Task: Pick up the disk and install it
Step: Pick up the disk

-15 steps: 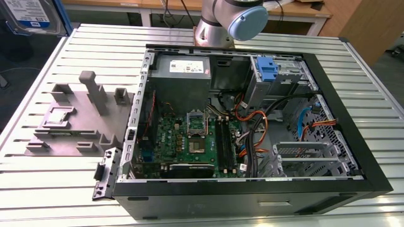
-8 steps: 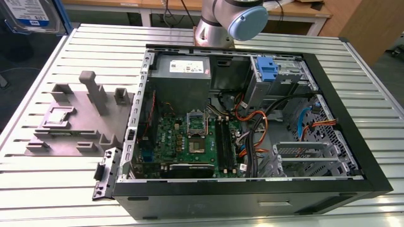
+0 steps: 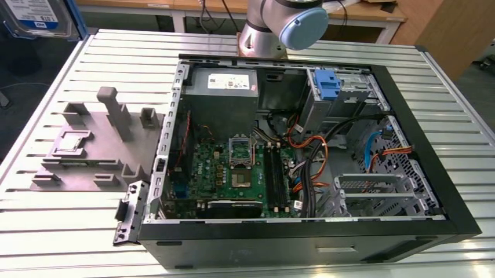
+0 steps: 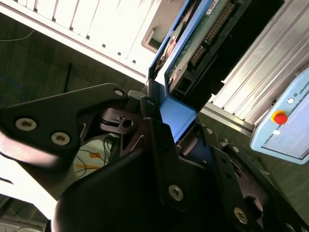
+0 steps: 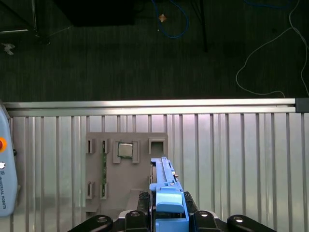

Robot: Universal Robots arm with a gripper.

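The disk hangs high above the table's far corner at the exterior view's left, its white-and-blue label facing the camera. In the second wrist view the disk shows its green circuit-board side and connector, with its blue carrier rails running down between the black fingers. My gripper is shut on the disk's blue carrier end. In the first wrist view the disk stands edge-on, above the slatted table and beside the grey fixture, held in my gripper.
An open computer case lies on the slatted table, holding a motherboard, cables, a grey power supply and a blue bracket on the drive cage. A grey parts fixture sits at the exterior view's left. A teach pendant lies at the table's edge.
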